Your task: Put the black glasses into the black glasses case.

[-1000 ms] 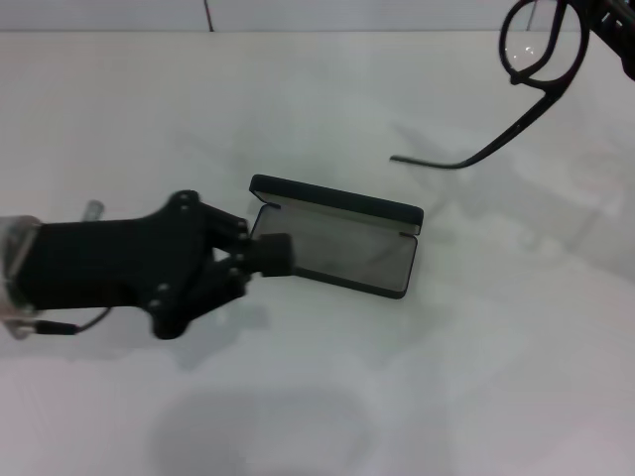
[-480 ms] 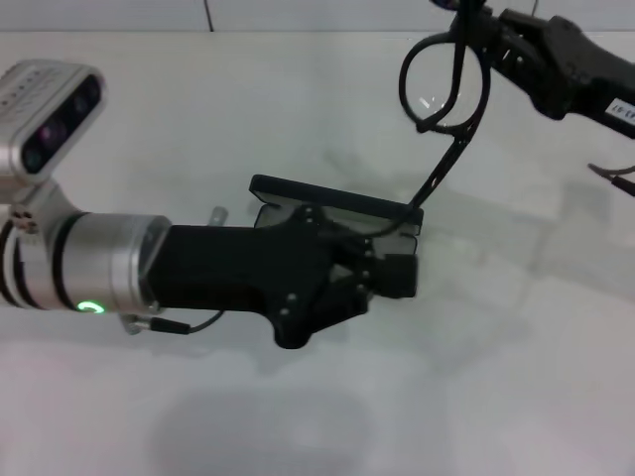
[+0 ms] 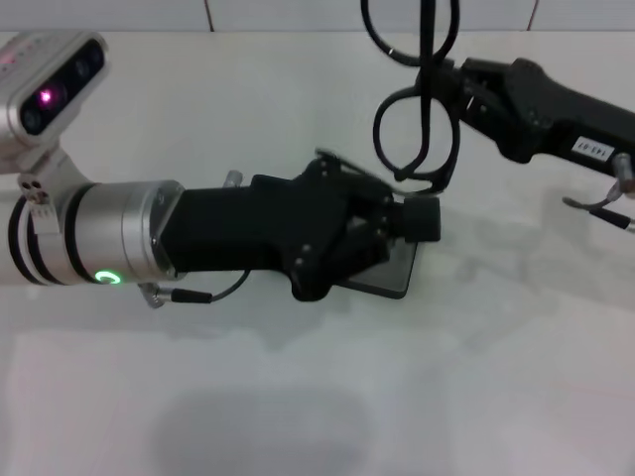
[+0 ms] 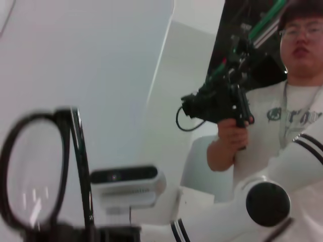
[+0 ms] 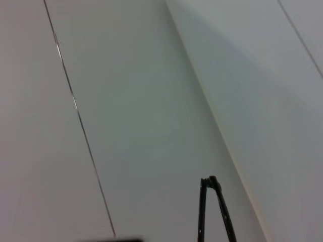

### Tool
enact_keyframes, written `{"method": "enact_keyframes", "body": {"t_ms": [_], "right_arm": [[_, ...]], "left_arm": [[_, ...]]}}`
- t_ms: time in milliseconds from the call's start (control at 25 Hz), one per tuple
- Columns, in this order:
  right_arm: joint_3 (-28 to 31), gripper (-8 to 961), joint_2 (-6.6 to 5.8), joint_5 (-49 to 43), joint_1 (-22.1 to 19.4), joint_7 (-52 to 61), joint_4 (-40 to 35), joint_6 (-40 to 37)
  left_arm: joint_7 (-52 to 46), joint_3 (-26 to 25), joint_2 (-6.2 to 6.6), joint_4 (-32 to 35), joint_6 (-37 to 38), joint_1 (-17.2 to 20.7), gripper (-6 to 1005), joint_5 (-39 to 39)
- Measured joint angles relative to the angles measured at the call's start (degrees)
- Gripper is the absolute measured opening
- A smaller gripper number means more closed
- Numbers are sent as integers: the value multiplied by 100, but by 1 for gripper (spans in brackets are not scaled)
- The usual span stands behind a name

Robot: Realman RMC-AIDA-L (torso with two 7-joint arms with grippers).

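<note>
Head view looks down on table (image 3: 298, 397); wrist views tilt upward — sharing glasses (image 4: 35, 171).

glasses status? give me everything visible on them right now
The black glasses are thin, glossy, dark-framed, with two rounded clear lenses. They hang in the air above the table, lenses roughly upright, one above the other, held by the right gripper at the frame. Their lower edge sits just above the left gripper, which covers most of the black glasses case. Whether they touch it is unclear.

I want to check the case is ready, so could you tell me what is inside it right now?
Mostly hidden: the left gripper lies over the case, leaving only a grey corner visible. The glasses are not inside; the right gripper holds them above.
</note>
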Motion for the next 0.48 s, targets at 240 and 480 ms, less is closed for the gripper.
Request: {"method": "enact_keyframes", "body": {"t_ms": [240, 480], "right_arm": [[-299, 64, 0, 3, -33, -8, 4, 43], [-610, 64, 0, 3, -38, -65, 5, -4]], "left_arm": [[-42, -36, 4, -9, -39, -22, -1, -180], [-105, -42, 7, -64, -156, -35, -2, -351]]}}
